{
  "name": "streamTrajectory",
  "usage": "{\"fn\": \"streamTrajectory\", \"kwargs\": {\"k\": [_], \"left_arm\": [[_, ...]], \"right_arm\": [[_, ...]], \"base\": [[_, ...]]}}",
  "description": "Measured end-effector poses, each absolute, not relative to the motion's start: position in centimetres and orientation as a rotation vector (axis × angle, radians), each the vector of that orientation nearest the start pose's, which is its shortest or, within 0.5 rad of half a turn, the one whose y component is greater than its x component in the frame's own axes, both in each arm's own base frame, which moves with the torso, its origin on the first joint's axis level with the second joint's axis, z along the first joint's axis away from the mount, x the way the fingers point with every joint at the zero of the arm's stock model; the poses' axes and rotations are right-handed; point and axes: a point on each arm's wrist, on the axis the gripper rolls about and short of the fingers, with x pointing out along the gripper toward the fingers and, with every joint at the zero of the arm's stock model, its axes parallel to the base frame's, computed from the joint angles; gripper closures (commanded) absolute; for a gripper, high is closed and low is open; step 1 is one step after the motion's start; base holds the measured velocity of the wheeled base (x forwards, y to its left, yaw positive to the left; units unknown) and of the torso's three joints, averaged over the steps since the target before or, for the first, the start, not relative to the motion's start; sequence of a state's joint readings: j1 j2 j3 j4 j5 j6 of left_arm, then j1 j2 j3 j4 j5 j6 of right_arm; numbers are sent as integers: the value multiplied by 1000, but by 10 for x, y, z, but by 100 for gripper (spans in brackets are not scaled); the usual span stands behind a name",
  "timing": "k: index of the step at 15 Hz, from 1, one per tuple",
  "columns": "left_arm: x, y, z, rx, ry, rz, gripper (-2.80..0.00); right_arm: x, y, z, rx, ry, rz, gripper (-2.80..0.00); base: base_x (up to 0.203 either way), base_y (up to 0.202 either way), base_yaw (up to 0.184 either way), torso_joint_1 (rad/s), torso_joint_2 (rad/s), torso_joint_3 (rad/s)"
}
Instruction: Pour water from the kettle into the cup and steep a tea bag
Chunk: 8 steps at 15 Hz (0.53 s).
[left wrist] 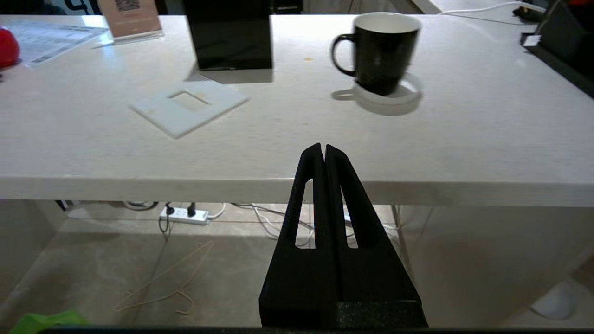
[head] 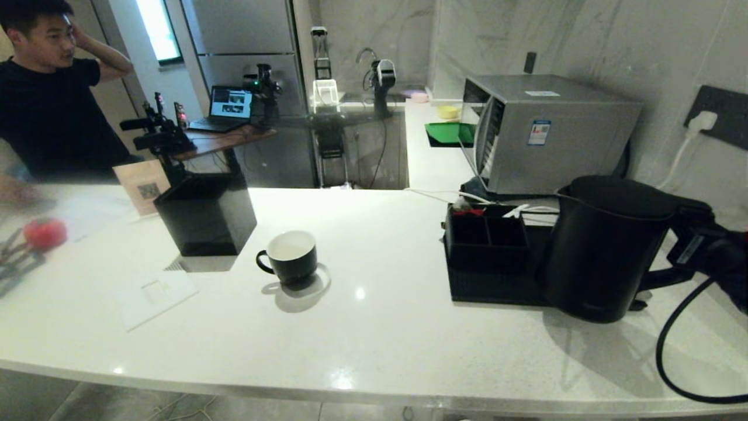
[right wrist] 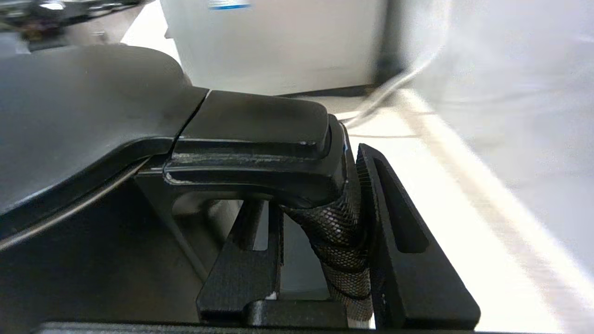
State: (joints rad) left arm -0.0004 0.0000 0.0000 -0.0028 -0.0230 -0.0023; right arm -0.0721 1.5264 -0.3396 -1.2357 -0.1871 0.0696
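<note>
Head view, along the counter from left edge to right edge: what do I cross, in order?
Red object → white square plate → black square box → cup → black compartment tray → kettle → right gripper, clamped on the kettle's handle.

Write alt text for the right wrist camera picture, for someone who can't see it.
The right gripper is shut on the kettle, its two black fingers clamping the mesh-wrapped handle just below the lid. Behind stand a grey microwave and a white counter.
</note>
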Motion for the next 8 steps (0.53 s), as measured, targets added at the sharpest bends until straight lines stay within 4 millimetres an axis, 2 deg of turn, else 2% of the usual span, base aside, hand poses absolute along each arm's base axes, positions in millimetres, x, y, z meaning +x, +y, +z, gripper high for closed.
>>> {"fn": "streamTrajectory", "kwargs": {"k": [8], "left_arm": [[-23, -1, 76, -2, -2, -23, 0]], "right_arm": [[223, -21, 171, 71, -57, -260, 0]], "base": [[0, 196, -1, 2, 2, 3]]}}
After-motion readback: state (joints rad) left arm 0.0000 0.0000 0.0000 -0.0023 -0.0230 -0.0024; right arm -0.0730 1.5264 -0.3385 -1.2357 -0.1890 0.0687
